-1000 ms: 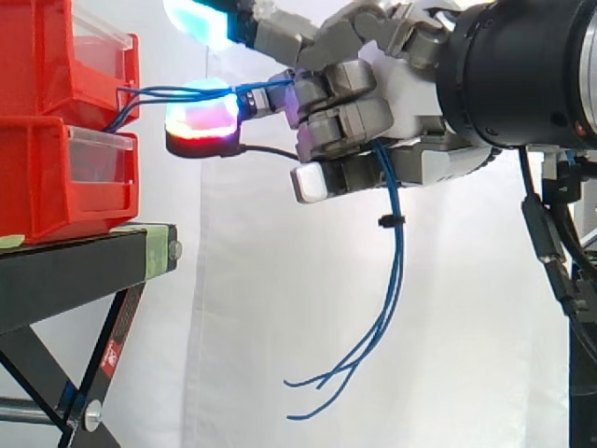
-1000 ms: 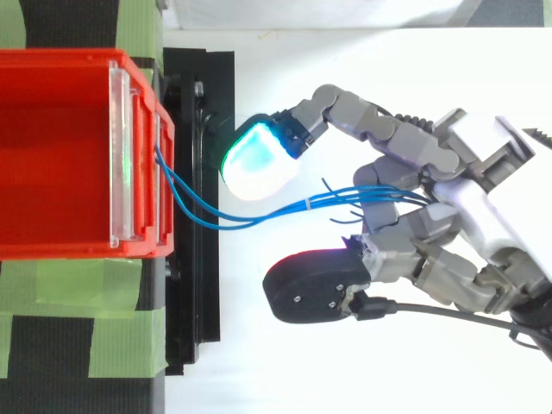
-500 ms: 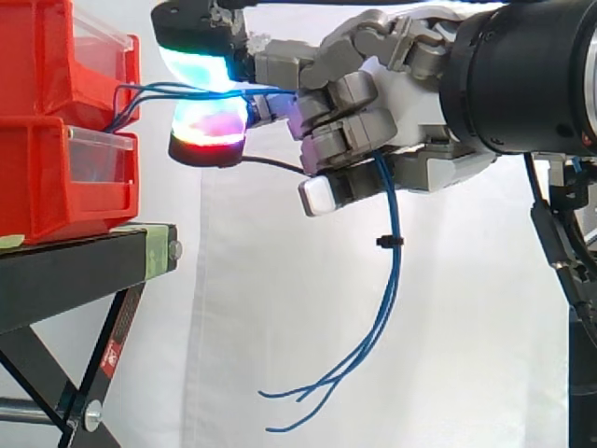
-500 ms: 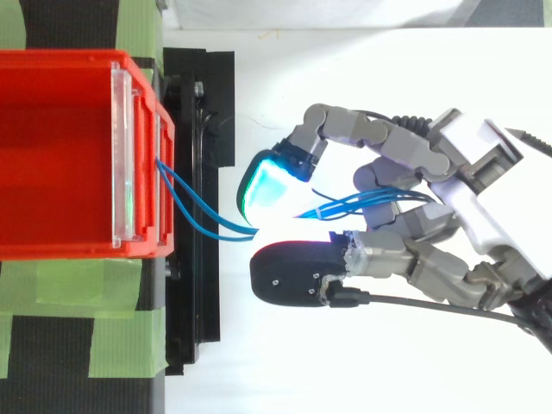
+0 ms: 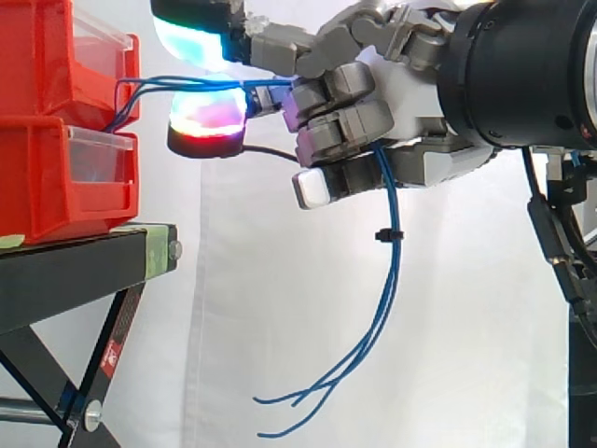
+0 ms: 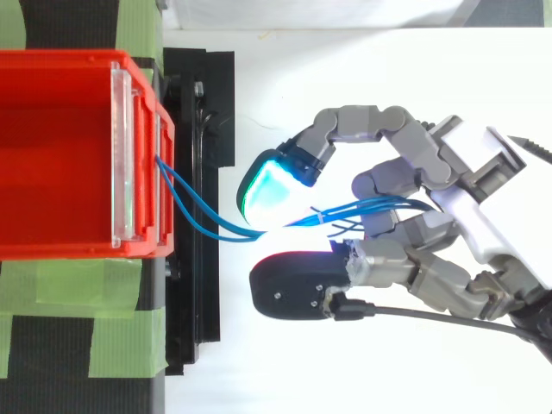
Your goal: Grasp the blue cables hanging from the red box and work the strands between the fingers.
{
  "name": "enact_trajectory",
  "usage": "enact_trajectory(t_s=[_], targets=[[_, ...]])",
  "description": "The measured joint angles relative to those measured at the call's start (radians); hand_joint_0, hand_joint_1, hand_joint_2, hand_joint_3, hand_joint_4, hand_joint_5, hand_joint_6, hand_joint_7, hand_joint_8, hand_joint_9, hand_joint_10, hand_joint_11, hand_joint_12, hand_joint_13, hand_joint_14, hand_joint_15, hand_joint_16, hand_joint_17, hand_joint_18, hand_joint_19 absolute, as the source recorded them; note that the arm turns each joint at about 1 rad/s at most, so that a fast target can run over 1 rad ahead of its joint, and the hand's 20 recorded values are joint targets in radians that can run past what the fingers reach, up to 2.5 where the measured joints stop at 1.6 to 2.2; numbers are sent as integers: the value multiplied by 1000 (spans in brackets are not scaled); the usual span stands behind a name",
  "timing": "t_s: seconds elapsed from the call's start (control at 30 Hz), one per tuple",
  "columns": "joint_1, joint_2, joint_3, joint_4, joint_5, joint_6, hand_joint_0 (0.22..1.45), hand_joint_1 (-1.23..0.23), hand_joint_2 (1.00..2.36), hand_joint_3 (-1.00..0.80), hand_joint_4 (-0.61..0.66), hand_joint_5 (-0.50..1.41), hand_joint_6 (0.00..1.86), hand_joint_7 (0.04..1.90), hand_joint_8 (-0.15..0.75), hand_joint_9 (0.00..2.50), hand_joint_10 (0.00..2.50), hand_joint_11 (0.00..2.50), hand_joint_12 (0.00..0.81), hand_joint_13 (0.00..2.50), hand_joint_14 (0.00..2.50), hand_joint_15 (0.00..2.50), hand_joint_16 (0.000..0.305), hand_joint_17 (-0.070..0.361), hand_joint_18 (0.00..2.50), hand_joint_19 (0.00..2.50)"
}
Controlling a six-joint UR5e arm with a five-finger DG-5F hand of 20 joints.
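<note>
At the front of the lower red plastic bin (image 5: 37,56), the thin blue cables (image 5: 149,83) exit and run toward 3 o'clock into the robot hand (image 5: 410,103). The strands pass between a cyan-glowing fingertip pad (image 5: 191,33) at 12 o'clock and a red-glowing pad (image 5: 205,126) at 6 o'clock. Curled fingers grip them. Loose ends hang at 6 o'clock below the palm. The bins sit on a black metal stand (image 5: 75,271).

Cables (image 5: 154,84) run from bins (image 5: 47,177) on stand (image 5: 65,266) rightward into hand (image 5: 410,93)
</note>
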Motion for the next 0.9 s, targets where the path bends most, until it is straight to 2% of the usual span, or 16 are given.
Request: enact_trajectory(t_s=[0.17, 0.33, 0.4, 0.5, 0.63, 0.8, 0.9], targets=[[0, 0, 0, -1, 1, 0, 915, -791, 1010, -717, 218, -133, 836, 1033, 369, 1558, 2500, 2500, 537, 1757, 2500, 1566, 198, 149, 2045, 795], [0, 0, 0, -3, 1, 0, 946, -846, 1007, -799, 222, -199, 901, 1017, 369, 1558, 2500, 2500, 537, 1757, 2500, 1566, 198, 149, 2045, 795], [0, 0, 0, -4, 1, 0, 949, -847, 1007, -816, 227, -201, 906, 1018, 369, 1558, 2500, 2500, 537, 1757, 2500, 1566, 198, 149, 2045, 795], [0, 0, 0, -4, 1, 0, 966, -836, 1007, -797, 252, -197, 1074, 944, 369, 1558, 2500, 2500, 537, 1757, 2500, 1566, 198, 149, 2045, 795], [0, 0, 0, -4, 1, 0, 934, -741, 1012, -639, 244, -141, 1203, 934, 369, 1558, 2500, 2500, 537, 1757, 2500, 1566, 198, 149, 2045, 795], [1, 0, 0, -4, 1, 0, 858, -734, 1011, -638, 246, -131, 1132, 985, 369, 1558, 2500, 2500, 537, 1757, 2500, 1566, 198, 149, 2045, 795], [1, 0, 0, -4, 1, 0, 807, -747, 1010, -674, 252, -124, 993, 1036, 369, 1558, 2500, 2500, 537, 1757, 2500, 1566, 198, 149, 2045, 795]])
